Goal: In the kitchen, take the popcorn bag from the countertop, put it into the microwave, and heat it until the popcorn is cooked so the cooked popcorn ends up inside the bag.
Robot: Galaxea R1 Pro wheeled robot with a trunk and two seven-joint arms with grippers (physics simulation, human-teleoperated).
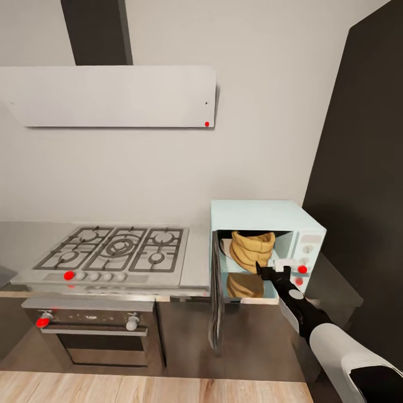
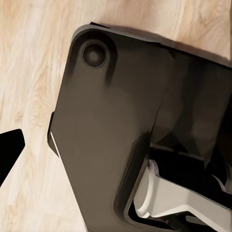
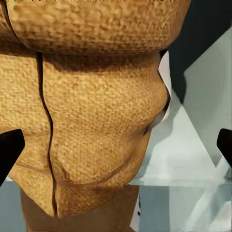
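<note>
The popcorn bag point(image 1: 253, 249) is seen in the head view inside the open microwave point(image 1: 265, 249), resting on the cavity's plate, tilted slightly, with its reflection visible on the shiny surface below. The microwave door point(image 1: 215, 296) is swung open to the left, edge-on to the camera. The microwave is set on the countertop point(image 1: 197, 263), just beside the gas hob point(image 1: 115, 249). A built-in oven point(image 1: 92, 330) is located beneath the hob, and a flat range hood point(image 1: 109, 96) is mounted on the wall above. The right gripper point(image 1: 273, 271) is held at the cavity mouth, just in front of the bag; its fingers are parted and nothing is grasped between them.

In the left wrist view, a light wood floor point(image 2: 29, 87) is recorded beneath a dark part of the robot's own body point(image 2: 125, 130). One dark fingertip point(image 2: 9, 147) of the left gripper is visible at the frame edge; from this alone the state of its jaws cannot be told.

In the right wrist view, the woven tan cloth of the bag point(image 3: 96, 106) is seen close ahead, against the pale interior wall point(image 3: 208, 87). The two dark fingertips point(image 3: 9, 150) stand well apart at either edge, apparently clear of the cloth, though contact cannot be fully ruled out.
</note>
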